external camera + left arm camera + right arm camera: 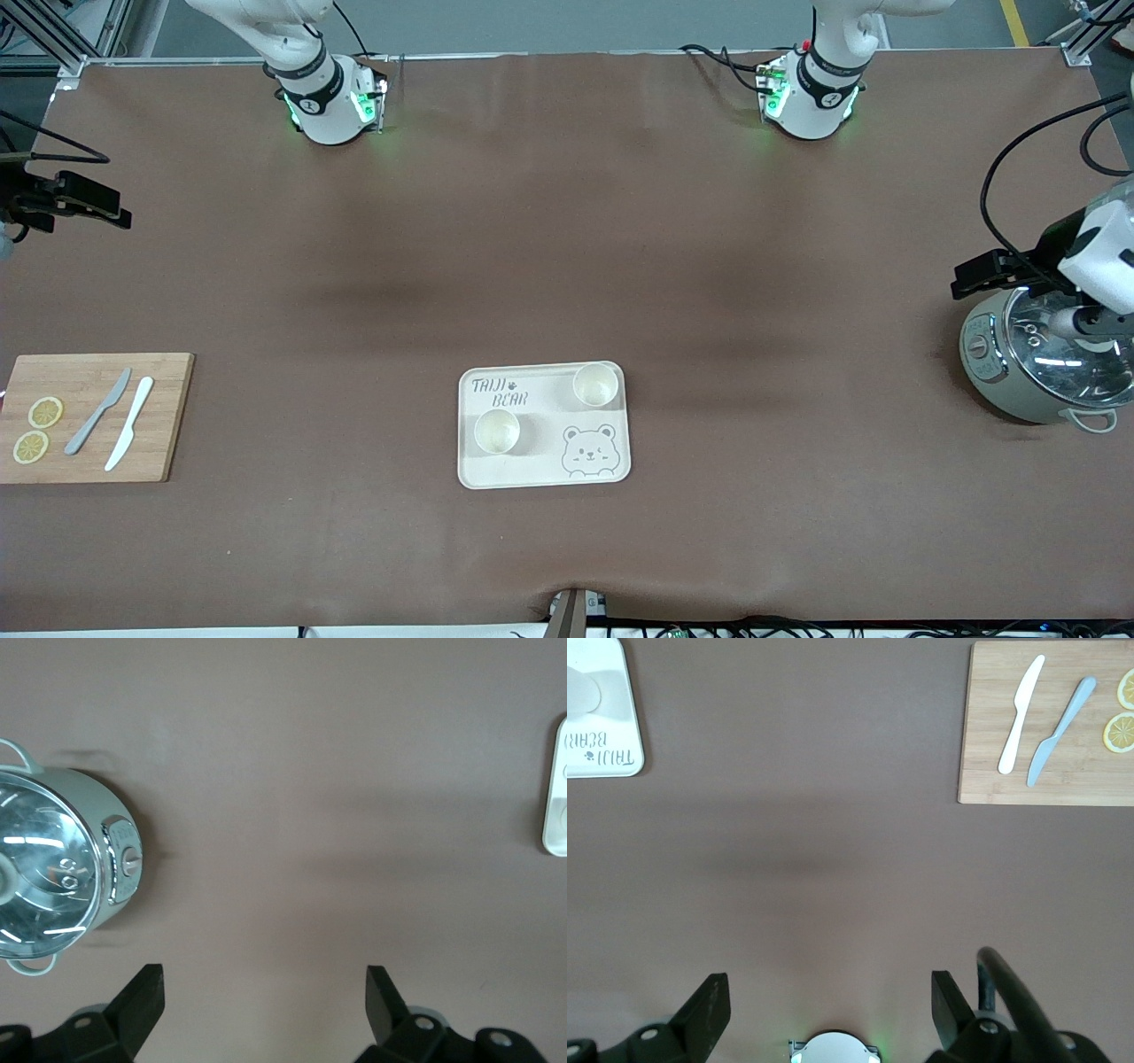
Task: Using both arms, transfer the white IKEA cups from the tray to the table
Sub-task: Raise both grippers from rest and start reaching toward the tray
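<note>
Two white IKEA cups stand upright on the cream bear tray (542, 416). One cup (595, 385) is at the tray's corner toward the left arm's end, farther from the front camera. The second cup (497, 431) is toward the right arm's end, nearer to the camera. My left gripper (983, 275) is open and empty, high over the table beside a pot; its wrist view (263, 983) shows bare table between the fingers. My right gripper (93, 202) is open and empty, high over the right arm's end of the table; its wrist view (830, 988) shows part of one cup (580, 691).
A grey-green pot with a glass lid (1041, 368) stands at the left arm's end, under the left hand. A wooden cutting board (93, 416) with two knives and two lemon slices lies at the right arm's end. Cables hang near the pot.
</note>
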Controlling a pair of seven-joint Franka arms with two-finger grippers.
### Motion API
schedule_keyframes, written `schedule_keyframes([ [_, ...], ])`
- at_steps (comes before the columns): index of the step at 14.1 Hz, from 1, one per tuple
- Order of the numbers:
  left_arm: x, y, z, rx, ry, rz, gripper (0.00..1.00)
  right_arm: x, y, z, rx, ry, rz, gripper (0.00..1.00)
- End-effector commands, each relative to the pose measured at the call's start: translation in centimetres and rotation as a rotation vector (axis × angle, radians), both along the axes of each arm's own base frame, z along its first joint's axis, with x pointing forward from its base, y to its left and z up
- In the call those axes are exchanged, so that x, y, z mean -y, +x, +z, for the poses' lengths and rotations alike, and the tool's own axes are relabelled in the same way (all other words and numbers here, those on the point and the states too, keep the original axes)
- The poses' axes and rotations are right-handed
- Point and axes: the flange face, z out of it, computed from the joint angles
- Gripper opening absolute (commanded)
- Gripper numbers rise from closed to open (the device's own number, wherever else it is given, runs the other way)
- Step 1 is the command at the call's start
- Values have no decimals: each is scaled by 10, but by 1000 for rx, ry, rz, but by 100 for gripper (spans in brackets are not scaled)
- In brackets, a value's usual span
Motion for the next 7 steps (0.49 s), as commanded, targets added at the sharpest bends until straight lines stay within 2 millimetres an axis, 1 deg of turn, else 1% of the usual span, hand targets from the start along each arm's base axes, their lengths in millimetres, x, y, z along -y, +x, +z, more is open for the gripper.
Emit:
schedule_keyframes([
  [1, 13, 6, -17, -22, -3, -17, 100, -15, 3, 10, 46, -1, 26, 100],
  [2, 22, 10, -27, -33, -6, -27, 100, -21, 10, 13, 101, -5, 34, 100],
  [3, 28, 13, -32, -26, -21, -28, 100, -35, 14, 16, 139, -5, 32, 100],
  [4, 35, 16, -38, -27, -36, -19, 100, -49, 16, 17, 152, -5, -9, 100],
  [5, 38, 20, -44, -27, -44, 3, 100, -73, 19, 15, 158, 1, -60, 100],
  [6, 49, 22, -50, -25, -46, 16, 100, -99, 23, 9, 163, 1, -106, 100],
  [7, 62, 25, -55, -20, -44, 35, 100, -119, 27, 3, 170, 3, -148, 100],
])
